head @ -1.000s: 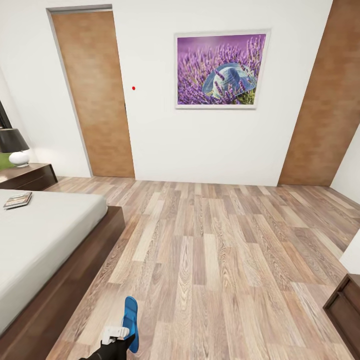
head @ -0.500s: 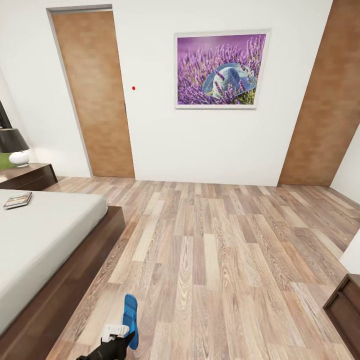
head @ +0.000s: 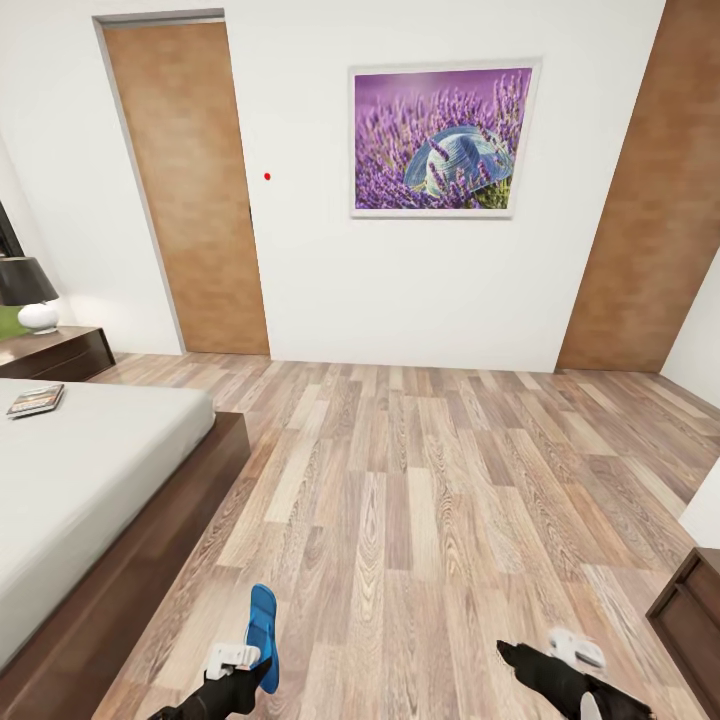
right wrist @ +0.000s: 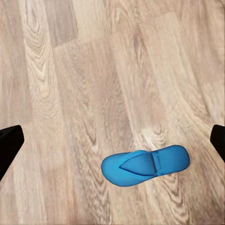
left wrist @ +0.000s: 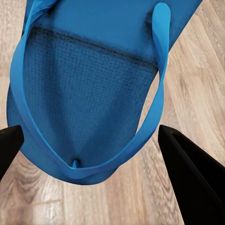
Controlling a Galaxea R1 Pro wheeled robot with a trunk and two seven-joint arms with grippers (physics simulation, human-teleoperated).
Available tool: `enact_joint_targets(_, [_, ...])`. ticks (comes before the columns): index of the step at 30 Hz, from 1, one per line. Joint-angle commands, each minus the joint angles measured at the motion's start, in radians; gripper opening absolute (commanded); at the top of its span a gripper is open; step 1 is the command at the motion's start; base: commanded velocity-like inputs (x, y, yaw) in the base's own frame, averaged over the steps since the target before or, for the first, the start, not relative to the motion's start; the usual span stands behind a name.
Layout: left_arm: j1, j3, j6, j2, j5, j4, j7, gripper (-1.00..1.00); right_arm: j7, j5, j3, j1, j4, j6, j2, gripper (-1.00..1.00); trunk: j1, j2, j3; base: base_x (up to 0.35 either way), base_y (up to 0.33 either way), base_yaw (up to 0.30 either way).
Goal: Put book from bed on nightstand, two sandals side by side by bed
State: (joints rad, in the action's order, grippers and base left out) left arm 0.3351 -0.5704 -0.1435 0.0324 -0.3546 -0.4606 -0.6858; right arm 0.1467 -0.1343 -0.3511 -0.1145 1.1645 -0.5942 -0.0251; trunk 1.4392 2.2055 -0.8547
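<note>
gripping a blue sandal [left wrist: 89,93] in left claw [head: 245,668], right claw [right wrist: 112,140] wide open

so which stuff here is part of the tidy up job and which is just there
Part of the job: book, bed, nightstand, sandal at the left gripper, second sandal on the floor.
Just there: lamp, lavender picture, doors.

Head camera looks down across the floor [head: 420,500] toward the far wall; both wrist cameras face that floor closely
</note>
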Motion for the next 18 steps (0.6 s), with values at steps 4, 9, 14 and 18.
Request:
enact_joint_targets(4, [0.001, -0.008, -0.005, 0.001, -0.011, -0.001, -0.005, -1.0, -0.098, -0.005, -0.003, -0.027, 0.001, -0.005, -0.017, 1.0, 0.0, 0.0, -0.001, 0.0, 0.0, 0.0])
enact_joint_targets(9, [0.001, -0.008, -0.005, 0.0, -0.011, -0.001, -0.005, -1.0, -0.131, -0.052, -0.003, -0.041, 0.001, -0.005, -0.021, 1.0, 0.0, 0.0, -0.001, 0.0, 0.0, 0.0])
enact_joint_targets(14, [0.001, -0.008, -0.005, 0.0, -0.011, -0.001, -0.005, -1.0, -0.263, -0.206, -0.003, -0.109, -0.001, -0.006, -0.022, 1.0, 0.0, 0.0, -0.001, 0.0, 0.0, 0.0])
enact_joint_targets(18, [0.001, -0.008, -0.005, 0.0, -0.011, -0.001, -0.005, -1.0, -0.473, -0.369, -0.004, -0.125, -0.007, -0.004, -0.022, 1.0, 0.0, 0.0, -0.001, 0.0, 0.0, 0.0])
